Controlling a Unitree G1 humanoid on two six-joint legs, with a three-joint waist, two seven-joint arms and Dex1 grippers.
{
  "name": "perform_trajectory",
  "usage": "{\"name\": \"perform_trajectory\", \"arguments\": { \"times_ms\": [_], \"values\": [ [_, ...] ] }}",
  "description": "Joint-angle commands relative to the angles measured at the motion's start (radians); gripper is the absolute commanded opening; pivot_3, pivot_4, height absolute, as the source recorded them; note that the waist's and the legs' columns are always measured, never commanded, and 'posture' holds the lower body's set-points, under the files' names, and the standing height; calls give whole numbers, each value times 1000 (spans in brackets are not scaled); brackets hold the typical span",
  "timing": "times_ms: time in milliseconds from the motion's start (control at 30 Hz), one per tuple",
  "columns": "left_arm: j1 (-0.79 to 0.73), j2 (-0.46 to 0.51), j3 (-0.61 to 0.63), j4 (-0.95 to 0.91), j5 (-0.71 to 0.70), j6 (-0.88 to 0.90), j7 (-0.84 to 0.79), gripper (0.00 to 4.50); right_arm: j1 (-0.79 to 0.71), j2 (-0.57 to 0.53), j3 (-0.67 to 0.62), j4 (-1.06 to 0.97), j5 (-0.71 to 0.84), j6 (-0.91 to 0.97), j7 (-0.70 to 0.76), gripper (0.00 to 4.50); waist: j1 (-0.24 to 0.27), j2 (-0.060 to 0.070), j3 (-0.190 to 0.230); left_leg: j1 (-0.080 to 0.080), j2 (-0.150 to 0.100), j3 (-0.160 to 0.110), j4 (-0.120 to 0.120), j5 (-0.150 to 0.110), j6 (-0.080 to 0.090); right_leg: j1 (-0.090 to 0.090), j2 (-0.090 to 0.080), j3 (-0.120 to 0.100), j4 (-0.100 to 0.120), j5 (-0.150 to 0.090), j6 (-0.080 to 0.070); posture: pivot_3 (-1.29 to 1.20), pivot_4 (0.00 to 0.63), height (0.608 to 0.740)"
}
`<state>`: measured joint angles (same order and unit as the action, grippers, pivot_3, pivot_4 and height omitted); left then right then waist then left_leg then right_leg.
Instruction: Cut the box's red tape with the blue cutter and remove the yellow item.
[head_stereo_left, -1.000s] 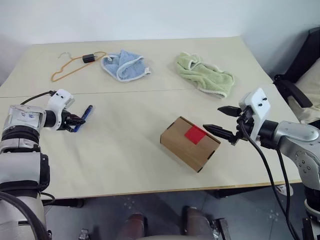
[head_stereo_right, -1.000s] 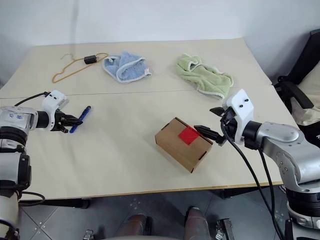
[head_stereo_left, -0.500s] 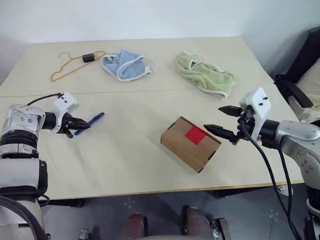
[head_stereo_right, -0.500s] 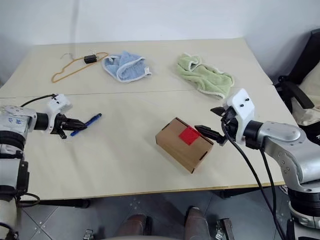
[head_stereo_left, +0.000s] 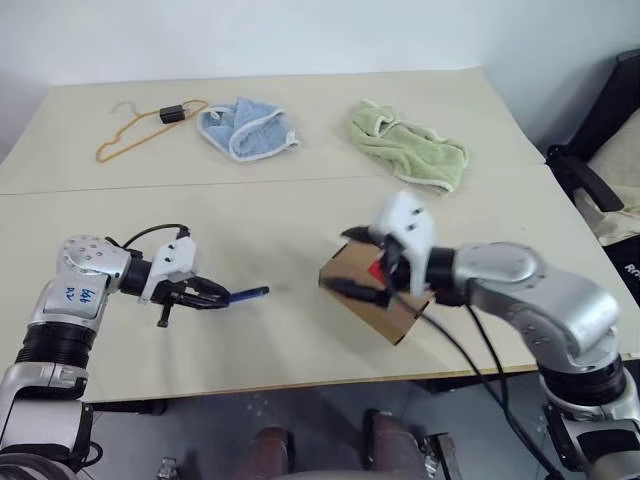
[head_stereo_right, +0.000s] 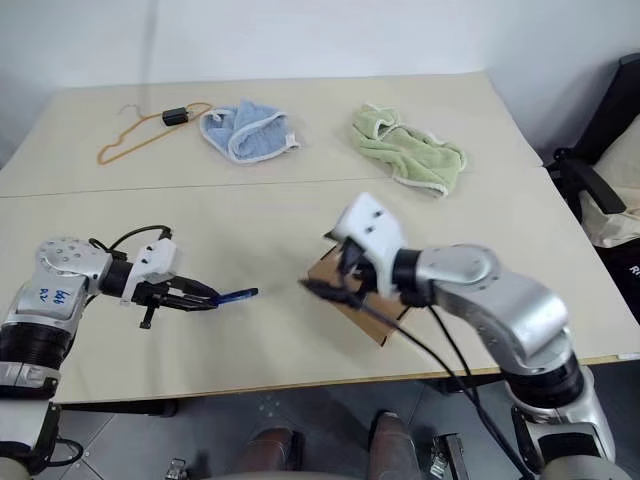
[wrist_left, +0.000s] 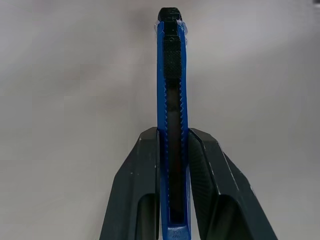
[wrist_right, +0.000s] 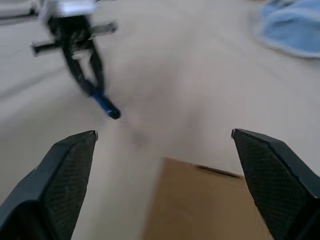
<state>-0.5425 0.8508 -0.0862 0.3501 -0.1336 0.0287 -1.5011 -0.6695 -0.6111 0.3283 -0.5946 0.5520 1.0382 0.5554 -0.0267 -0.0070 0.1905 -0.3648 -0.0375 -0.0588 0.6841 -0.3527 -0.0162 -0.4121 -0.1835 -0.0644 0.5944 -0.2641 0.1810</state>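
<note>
**Cutter clamped left, right jaws wide over the box**

Jaws: left gripper (head_stereo_left: 198, 294) is clamping the slim blue pen-shaped cutter (head_stereo_left: 243, 294), fingers (wrist_left: 202, 180) pressing both flat sides, dark tip sticking out ahead; right gripper (head_stereo_right: 336, 268) is standing fully spread, nothing between its fingers (wrist_right: 67, 175).

Large flat beige table (head_stereo_left: 300, 215) is carrying everything. Right arm has swung in from the table's right side and is now hanging over the small brown cardboard box (head_stereo_left: 385, 310), hiding most of the bright red tape patch (head_stereo_left: 378, 270). Left arm has carried the cutter inward, tip now pointing at the box, still apart from it. Box itself is sitting where it was, flaps shut, so the yellow item is presumably inside, unseen.

Green crumpled towel (head_stereo_left: 410, 150), blue crumpled cloth (head_stereo_left: 245, 128) and orange wire hanger (head_stereo_left: 140, 128) are lying at the far edge, untouched.

Meaning: both arms are converging — likely right about to take the cutter from left. Tape not cut yet.
</note>
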Motion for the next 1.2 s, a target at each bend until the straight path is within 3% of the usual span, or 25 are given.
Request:
{"name": "perform_trajectory", "arguments": {
  "times_ms": [33, 133, 233, 467, 533, 733, 1200],
  "values": [
    [34, 30, -34, -98, 3, -1, -35, 752, -43, 33, 123, -32, -64, -14, 9, 4500, 1, 0, 0, -1, 0, 0, 0, 0, 0, -1, 0, 0, 0, 0, 0, 0, 150, 740],
    [67, 48, -51, -168, 9, 14, -18, 724, -77, 63, 231, -13, -152, -49, -2, 3909, -1, 0, 0, -2, 0, 0, 0, 0, 0, -2, 0, 0, 0, 0, 0, 0, 150, 740],
    [109, 67, -62, -223, 37, -2, 12, 724, -110, 75, 344, 27, -269, -130, 7, 2886, -2, 0, 0, -2, 0, 0, 0, 0, 0, -2, 0, 0, 0, 0, 0, 0, 150, 740],
    [179, 80, -67, -291, 47, 11, 61, 724, -134, 140, 394, 112, -335, -191, 78, 473, -2, 0, 0, -1, 0, 0, 0, 0, 0, -2, 1, 0, 0, 0, 0, 0, 150, 740],
    [194, 80, -67, -298, 53, 4, 76, 724, -140, 154, 412, 128, -352, -205, 106, 30, -2, 0, 0, -1, 0, 0, 0, 0, 0, -2, 1, 0, 0, 0, 0, 0, 150, 740],
    [210, 77, -65, -322, 58, 9, 110, 724, -161, 175, 491, 177, -445, -251, 163, 30, -2, 1, -1, -1, 0, 0, 0, 0, 0, -2, 1, 0, 1, 0, 0, 0, 150, 740],
    [213, 80, -72, -336, 51, 40, 115, 724, -101, 211, 527, 272, -565, -321, 228, 30, -1, 4, -3, 0, 0, 0, 0, 0, 0, -1, 1, 0, 1, 0, 0, 0, 150, 740]
  ]
}}
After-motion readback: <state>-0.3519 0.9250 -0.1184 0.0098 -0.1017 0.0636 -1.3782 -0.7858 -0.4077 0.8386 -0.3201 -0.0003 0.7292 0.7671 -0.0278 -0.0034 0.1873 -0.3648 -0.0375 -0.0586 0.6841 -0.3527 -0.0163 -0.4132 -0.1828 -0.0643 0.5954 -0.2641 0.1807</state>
